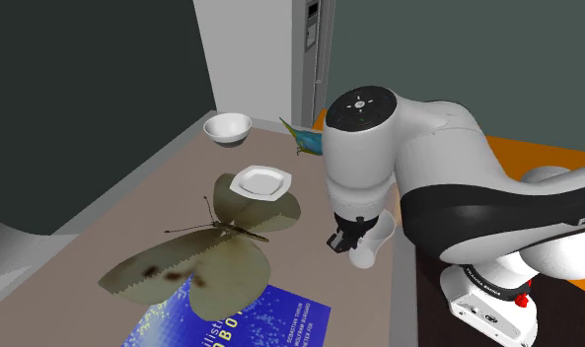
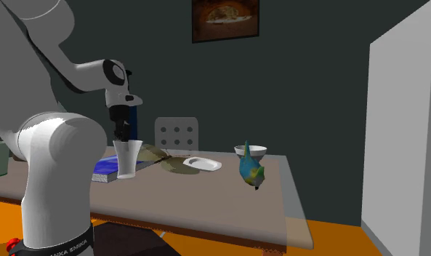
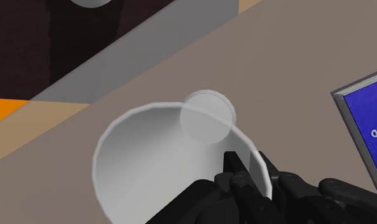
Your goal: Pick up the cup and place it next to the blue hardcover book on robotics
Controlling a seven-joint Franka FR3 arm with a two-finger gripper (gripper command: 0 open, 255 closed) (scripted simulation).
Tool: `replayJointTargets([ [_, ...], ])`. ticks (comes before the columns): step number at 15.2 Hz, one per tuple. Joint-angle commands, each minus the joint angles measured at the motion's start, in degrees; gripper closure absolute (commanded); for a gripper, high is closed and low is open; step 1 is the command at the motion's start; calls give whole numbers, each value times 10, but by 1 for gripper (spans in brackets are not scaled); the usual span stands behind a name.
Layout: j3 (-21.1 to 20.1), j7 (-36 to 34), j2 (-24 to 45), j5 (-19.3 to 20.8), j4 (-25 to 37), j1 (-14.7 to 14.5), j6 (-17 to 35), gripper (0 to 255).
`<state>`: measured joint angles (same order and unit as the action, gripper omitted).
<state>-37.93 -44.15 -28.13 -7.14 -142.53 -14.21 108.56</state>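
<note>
A white translucent cup [image 1: 373, 243] stands upright at the table's near edge, close to the stand. My black gripper [image 1: 343, 237] comes down on it from above and is shut on its rim. In the wrist view the gripper [image 3: 249, 168] pinches the cup [image 3: 149, 159] wall, one finger inside and one outside. The blue hardcover book [image 1: 272, 321] lies flat to the shoulder view's left of the cup. In the second exterior view the cup [image 2: 126, 159] is right beside the book [image 2: 105, 168], under the gripper [image 2: 123, 137]. I cannot tell if the cup touches the table.
A large butterfly figure [image 1: 203, 250] lies partly over the book. Farther along the table [image 1: 112, 212] are a white plate [image 1: 260, 182], a white bowl [image 1: 227, 127] and a blue-green bird figure [image 2: 251, 172]. A white chair [image 2: 177, 134] stands behind the table.
</note>
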Motion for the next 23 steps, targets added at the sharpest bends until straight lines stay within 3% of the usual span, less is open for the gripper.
replayJointTargets([
  [1, -5, -4, 7, 0, -11, 1, 17, 255],
  [6, -20, -16, 29, 3, -34, 6, 60, 255],
  [13, -20, -16, 29, 3, -34, 6, 60, 255],
  [14, -20, -16, 29, 3, -34, 6, 60, 0],
  [19, -20, -16, 29, 3, -34, 6, 60, 0],
  [23, -8, -11, 11, 3, 29, 2, -18, 0],
])
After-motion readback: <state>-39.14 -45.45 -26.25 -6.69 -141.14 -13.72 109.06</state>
